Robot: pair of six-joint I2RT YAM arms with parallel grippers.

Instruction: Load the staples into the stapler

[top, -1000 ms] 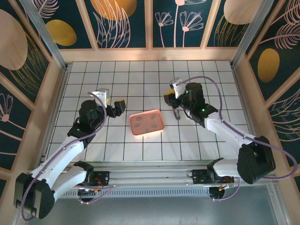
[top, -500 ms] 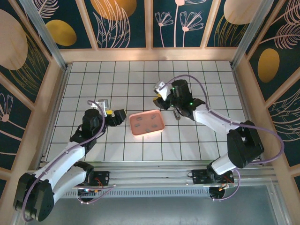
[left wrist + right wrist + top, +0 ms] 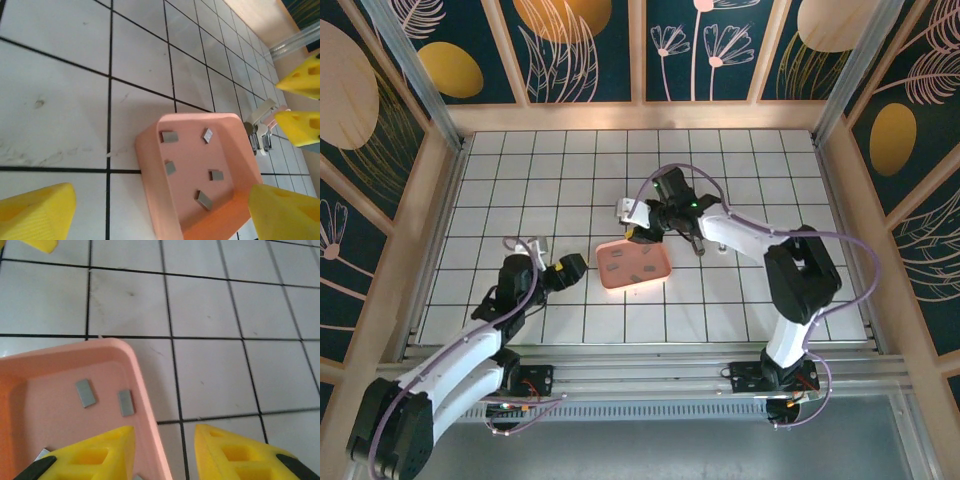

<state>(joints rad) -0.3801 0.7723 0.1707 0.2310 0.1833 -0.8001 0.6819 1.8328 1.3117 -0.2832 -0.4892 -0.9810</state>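
Bench point(image 3: 500, 170) work has barely begun. Pink tray point(image 3: 607, 276) sits mid-bench. Left claw point(image 3: 566, 268) gapes wide, empty. Right claw point(image 3: 165, 455), narrowly parted, hangs empty over its rim. Stapler point(image 3: 698, 243) lies near. Staples point(image 3: 210, 175) lie in the tray, unloaded.

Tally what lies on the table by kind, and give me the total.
Pink tray: 1
Staples in the tray: 5 in sight in the left wrist view
Stapler: 1
Small object beside the stapler: 1
Total: 8
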